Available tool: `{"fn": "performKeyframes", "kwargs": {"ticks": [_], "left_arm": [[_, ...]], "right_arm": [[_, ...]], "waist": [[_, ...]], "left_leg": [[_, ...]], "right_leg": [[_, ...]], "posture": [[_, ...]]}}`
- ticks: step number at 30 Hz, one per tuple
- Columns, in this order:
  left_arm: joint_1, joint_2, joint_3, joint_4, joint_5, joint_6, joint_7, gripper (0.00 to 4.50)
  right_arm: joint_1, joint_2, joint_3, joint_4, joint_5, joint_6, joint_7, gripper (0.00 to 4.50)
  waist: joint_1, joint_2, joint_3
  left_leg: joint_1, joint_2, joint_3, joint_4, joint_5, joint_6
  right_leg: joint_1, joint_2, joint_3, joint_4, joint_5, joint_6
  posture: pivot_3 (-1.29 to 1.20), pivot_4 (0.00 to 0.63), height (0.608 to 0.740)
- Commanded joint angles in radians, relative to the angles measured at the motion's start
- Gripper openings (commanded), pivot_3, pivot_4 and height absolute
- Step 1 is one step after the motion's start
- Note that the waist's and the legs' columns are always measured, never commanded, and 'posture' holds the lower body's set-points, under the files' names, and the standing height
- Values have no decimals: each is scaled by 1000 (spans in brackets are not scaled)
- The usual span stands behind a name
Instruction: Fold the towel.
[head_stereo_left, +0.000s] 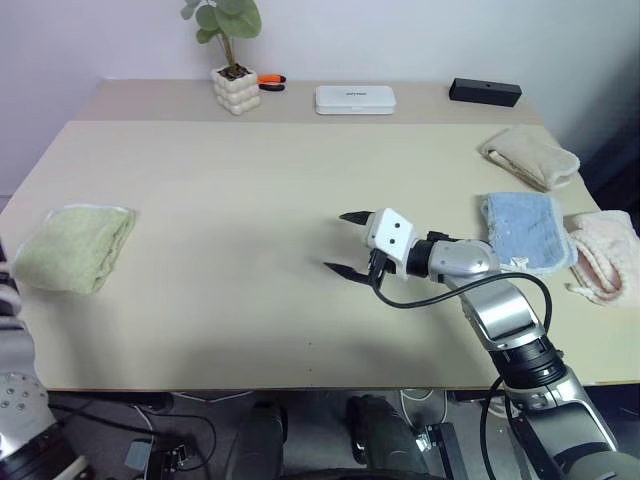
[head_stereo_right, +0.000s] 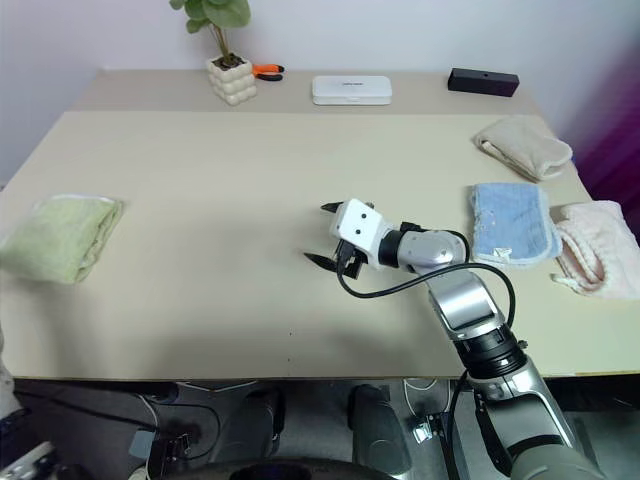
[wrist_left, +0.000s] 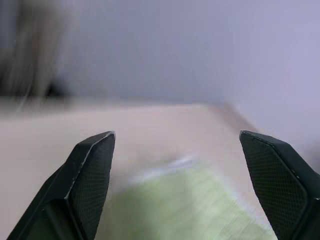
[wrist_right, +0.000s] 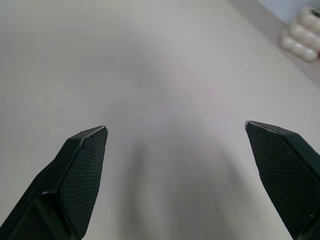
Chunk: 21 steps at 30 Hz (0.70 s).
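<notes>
Clearly the towel (head_stereo_left: 73, 248), light green with a thin white trim, lies folded into a thick bundle at the far left edge of the tabletop (head_stereo_left: 250, 180), about midway between its near and far sides. The left claw (wrist_left: 177, 145) hangs well above the table, off to the side of the towel, in the left wrist view, its two black fingers (wrist_left: 92, 175) spread wide with nothing between them; the green cloth shows below the gap, blurred.

The right claw (head_stereo_left: 345, 243) hovers over bare tabletop near the middle, well apart from the towel, pointing left with its fingers (head_stereo_left: 355, 217) spread wide and empty.

On the right side lie three more cloths: a light blue towel (head_stereo_left: 525, 232) just right of the right arm, a pale pink one (head_stereo_left: 603, 255) beside it at the right edge, and a beige one (head_stereo_left: 530, 156) farther back.

Along the far side stand a small plant in a bumpy white pot (head_stereo_left: 234, 88), an orange-handled tool (head_stereo_left: 270, 81) just right of it, a flat white box (head_stereo_left: 355, 98) with small writing too tiny to read, and a black box (head_stereo_left: 485, 92) farther right. No brand or label can be made out on any of them.
</notes>
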Motion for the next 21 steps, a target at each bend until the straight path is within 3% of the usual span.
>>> {"fn": "performKeyframes", "kwargs": {"ticks": [1,5,7,12,21], "left_arm": [[8,95,-268,-96,120,47,-200,4060],[7,187,-536,-110,325,-24,-405,4060],[-8,168,-603,-89,354,-57,-473,4060],[-55,83,-613,-26,348,-47,-527,4060],[-32,40,-586,10,363,-41,-605,4060]], "right_arm": [[-13,27,-119,1,83,110,-67,4500],[40,18,-228,-25,164,246,-110,4500],[82,7,-283,-35,193,292,-131,4500],[179,-77,-295,-36,143,238,-127,4500],[207,-138,-329,-51,160,227,-131,4500]], "waist": [[1,1,0],[-16,1,0],[-20,3,1],[-27,5,3],[-24,5,2]], "left_leg": [[0,0,0,0,0,0],[-1,0,2,-2,0,0],[-1,1,1,-5,0,0],[0,2,2,-7,0,1],[-1,2,2,-4,0,1]], "right_leg": [[0,0,0,0,0,0],[-2,0,2,0,0,0],[-4,1,2,0,0,1],[-6,2,2,2,2,3],[-5,3,2,2,2,4]], "posture": [[0,150,737],[0,150,737],[0,150,737],[0,150,737],[0,150,737]]}}
